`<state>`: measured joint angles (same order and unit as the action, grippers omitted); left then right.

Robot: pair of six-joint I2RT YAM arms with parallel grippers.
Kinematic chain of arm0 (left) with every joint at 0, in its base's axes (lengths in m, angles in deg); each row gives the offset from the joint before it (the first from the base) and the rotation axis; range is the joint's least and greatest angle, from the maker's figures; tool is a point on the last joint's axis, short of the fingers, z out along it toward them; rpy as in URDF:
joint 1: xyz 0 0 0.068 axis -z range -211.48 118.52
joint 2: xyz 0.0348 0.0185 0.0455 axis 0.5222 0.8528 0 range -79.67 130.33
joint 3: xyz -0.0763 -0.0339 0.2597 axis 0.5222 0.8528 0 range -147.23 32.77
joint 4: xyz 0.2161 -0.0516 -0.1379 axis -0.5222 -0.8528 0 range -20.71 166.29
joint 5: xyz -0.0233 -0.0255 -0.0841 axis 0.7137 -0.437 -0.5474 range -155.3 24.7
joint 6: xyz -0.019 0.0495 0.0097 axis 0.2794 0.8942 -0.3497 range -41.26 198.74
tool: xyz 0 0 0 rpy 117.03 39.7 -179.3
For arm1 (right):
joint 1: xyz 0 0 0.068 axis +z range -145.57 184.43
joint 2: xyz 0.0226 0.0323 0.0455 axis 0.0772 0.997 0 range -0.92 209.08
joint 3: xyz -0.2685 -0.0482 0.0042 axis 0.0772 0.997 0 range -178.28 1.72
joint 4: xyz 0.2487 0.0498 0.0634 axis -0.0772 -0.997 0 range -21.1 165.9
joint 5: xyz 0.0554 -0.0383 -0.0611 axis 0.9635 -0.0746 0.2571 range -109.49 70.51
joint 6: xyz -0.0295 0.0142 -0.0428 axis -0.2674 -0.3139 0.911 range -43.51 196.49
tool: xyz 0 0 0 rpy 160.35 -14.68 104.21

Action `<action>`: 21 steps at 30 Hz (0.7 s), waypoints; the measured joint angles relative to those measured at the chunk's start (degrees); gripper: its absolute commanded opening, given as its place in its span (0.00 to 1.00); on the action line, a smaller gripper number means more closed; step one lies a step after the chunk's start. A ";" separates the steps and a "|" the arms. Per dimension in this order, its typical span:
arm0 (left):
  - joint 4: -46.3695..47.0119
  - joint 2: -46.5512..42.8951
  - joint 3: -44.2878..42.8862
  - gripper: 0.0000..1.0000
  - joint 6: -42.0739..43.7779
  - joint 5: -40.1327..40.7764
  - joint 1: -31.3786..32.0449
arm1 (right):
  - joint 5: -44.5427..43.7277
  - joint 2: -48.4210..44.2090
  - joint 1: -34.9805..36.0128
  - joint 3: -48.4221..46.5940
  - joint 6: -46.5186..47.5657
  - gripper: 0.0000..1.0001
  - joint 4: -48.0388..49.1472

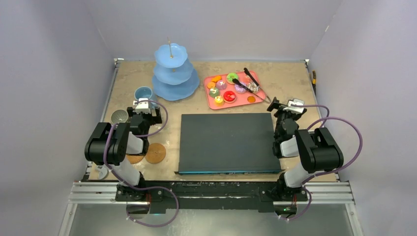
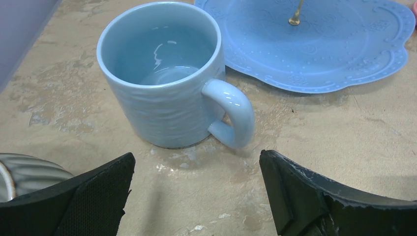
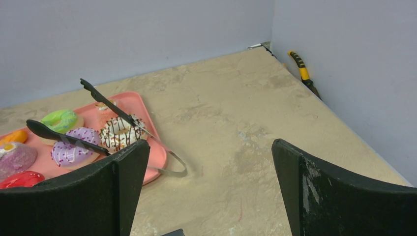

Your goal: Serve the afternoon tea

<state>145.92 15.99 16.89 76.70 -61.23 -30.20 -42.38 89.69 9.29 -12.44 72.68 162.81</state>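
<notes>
The light-blue mug (image 2: 162, 93) sits upright and empty on the table (image 2: 319, 132), over on the left, just beside the bottom tier of the three-tier stand (image 2: 314, 44). Its handle (image 2: 231, 115) sticks out toward the near right, pretty much into the gap of the left gripper (image 2: 196, 164). That gripper hangs low right in front of the mug, both jaws spread wide and nothing in them.

My read is that grabbing the mug is the step in hand. Personally I wouldn't go for the handle: it's thin and curved, and I'd expect the mug to swing on it. Better to shift a touch left so the mug body is centred between the fingers, come in low, and close on the ribbed wall. Watch the grey ribbed cup (image 2: 24, 172) just beside the left finger, and don't shove the mug into the stand's edge on the way in.

Further out, the cakes (image 1: 229, 97) are all on the pink tray (image 3: 132, 100) at the back right, none on the stand yet, with the black tongs (image 3: 105, 102) lying across them. The right gripper (image 3: 209, 147) is wide open too, holding nothing, hovering near the tray's corner. A dark mat (image 1: 228, 142) lies between the two arms, and I'm guessing that's where things get served.
</notes>
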 measured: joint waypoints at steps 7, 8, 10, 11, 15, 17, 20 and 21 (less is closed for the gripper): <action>0.00 0.00 0.00 0.99 0.00 0.00 0.00 | -0.09 -0.02 0.00 0.00 -0.24 0.98 -0.31; 0.00 0.00 0.00 0.99 0.00 0.00 0.00 | -0.09 -0.04 0.00 0.00 -0.24 0.98 -0.31; 0.00 0.00 0.00 0.99 0.00 0.00 0.00 | -0.07 -0.37 0.00 0.09 -0.24 0.98 -0.37; 0.00 0.00 0.00 0.99 0.00 -0.09 0.00 | -0.04 -0.83 0.00 0.28 -0.20 0.98 -0.33; -6.84 -2.69 -1.73 0.99 -0.28 -0.85 -0.28 | -0.09 -5.53 0.39 1.27 0.61 0.98 -2.21; -17.16 -6.03 -6.88 0.99 -0.31 -1.97 -0.52 | 0.00 -10.29 0.79 -0.72 0.63 0.98 -8.81; -33.77 -9.88 -18.47 0.99 -0.09 -6.05 -0.90 | 0.48 -15.85 1.16 -12.39 -0.98 0.98 -25.55; -38.71 -10.75 -22.18 0.99 -0.04 -7.67 -0.90 | 0.94 -16.33 1.18 -16.46 -1.70 0.98 -29.49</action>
<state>107.21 5.23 -5.29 76.65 -68.90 -31.10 -41.44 73.36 10.47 -28.89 70.97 133.33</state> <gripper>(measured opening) 0.993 0.983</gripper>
